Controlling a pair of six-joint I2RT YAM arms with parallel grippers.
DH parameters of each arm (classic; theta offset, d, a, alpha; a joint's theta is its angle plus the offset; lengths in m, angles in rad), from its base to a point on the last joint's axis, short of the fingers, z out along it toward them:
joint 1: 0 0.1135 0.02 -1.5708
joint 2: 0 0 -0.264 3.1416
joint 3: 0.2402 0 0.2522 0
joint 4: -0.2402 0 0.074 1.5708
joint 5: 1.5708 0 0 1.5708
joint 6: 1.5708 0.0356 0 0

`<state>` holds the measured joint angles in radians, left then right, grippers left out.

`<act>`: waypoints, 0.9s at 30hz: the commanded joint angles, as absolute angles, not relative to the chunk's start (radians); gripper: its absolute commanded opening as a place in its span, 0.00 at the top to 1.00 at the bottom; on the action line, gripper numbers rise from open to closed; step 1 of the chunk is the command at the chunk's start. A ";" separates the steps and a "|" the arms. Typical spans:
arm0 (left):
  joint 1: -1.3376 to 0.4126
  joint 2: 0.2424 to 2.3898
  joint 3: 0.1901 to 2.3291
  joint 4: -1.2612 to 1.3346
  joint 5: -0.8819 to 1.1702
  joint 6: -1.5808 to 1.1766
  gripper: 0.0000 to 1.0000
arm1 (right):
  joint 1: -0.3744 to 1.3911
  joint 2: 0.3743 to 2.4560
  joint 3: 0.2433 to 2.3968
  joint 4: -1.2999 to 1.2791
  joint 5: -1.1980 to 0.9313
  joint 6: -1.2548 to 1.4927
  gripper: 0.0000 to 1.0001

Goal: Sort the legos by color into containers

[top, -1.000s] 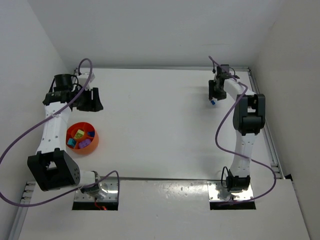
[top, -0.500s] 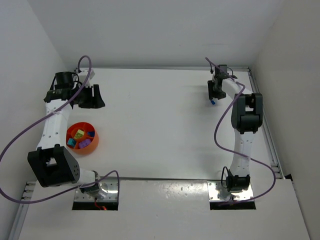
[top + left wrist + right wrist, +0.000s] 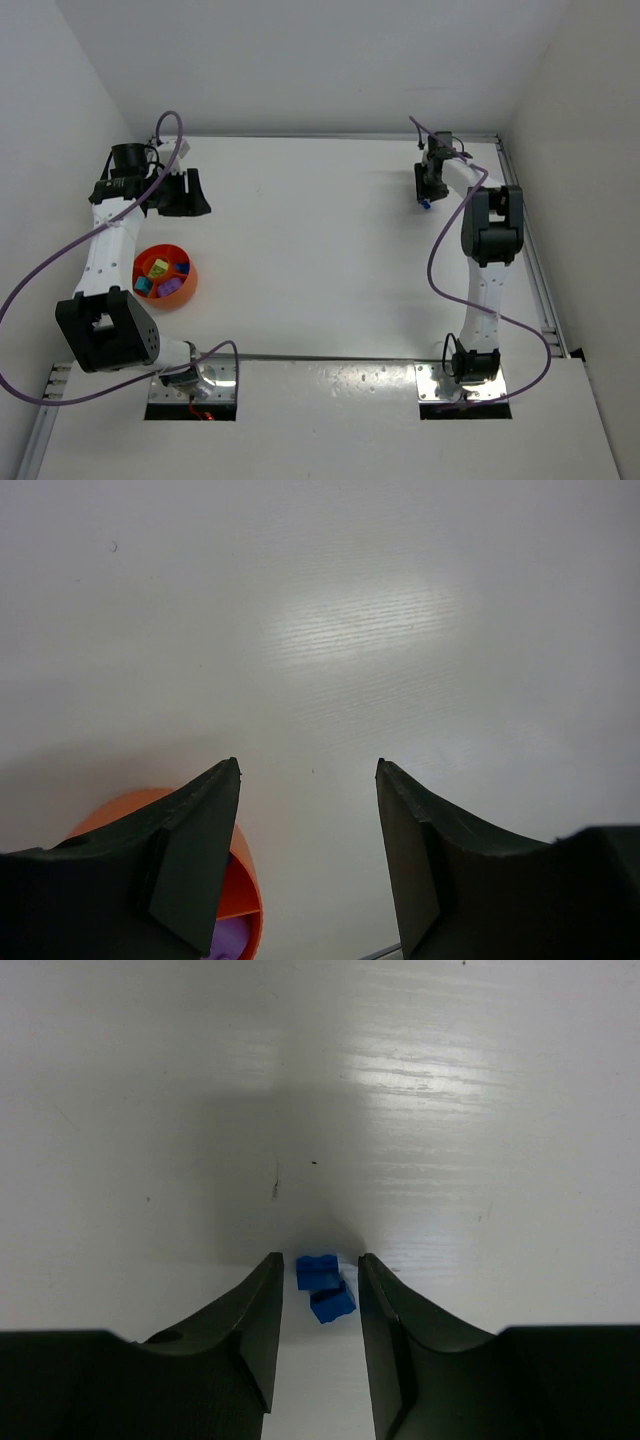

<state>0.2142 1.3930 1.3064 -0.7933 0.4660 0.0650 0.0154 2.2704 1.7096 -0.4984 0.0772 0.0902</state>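
Blue plastic lego bricks (image 3: 331, 1303) are straddled by the parted, not-yet-clamped right claw (image 3: 319, 1260); one should be centred before closing.

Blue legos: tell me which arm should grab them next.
Right. The right claw straddles the two blue legos on the table; the left claw hangs open near the orange bowl, far across the table.

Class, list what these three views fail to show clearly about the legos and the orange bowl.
Left wrist view: the orange bowl is mostly hidden by a finger of the left gripper and the bottom edge.
Top view: the blue legos are a speck beneath the right gripper.
Right wrist view: whether those two are joined is unclear.
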 commanded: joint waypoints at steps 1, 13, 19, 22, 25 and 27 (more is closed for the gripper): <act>0.204 1.390 1.335 -0.762 0.465 0.046 0.37 | 0.018 2.283 1.707 -0.469 0.077 0.107 0.64; 0.195 1.362 1.283 -0.743 0.462 0.028 0.39 | 0.018 2.263 1.698 -0.489 0.031 0.120 0.96; 0.195 1.218 1.119 -0.622 0.680 0.002 0.39 | 0.018 2.126 1.698 -0.569 -0.367 0.282 1.00; 0.158 1.178 1.062 -0.572 0.751 -0.047 0.40 | 0.046 2.066 1.608 -0.478 -0.659 0.449 1.00; 0.109 1.178 1.022 -0.525 0.781 -0.096 0.40 | 0.096 2.011 1.444 -0.233 -0.840 0.801 1.00; 0.045 1.198 0.993 -0.470 0.781 -0.165 0.40 | 0.142 2.000 1.361 -0.108 -0.912 1.051 1.00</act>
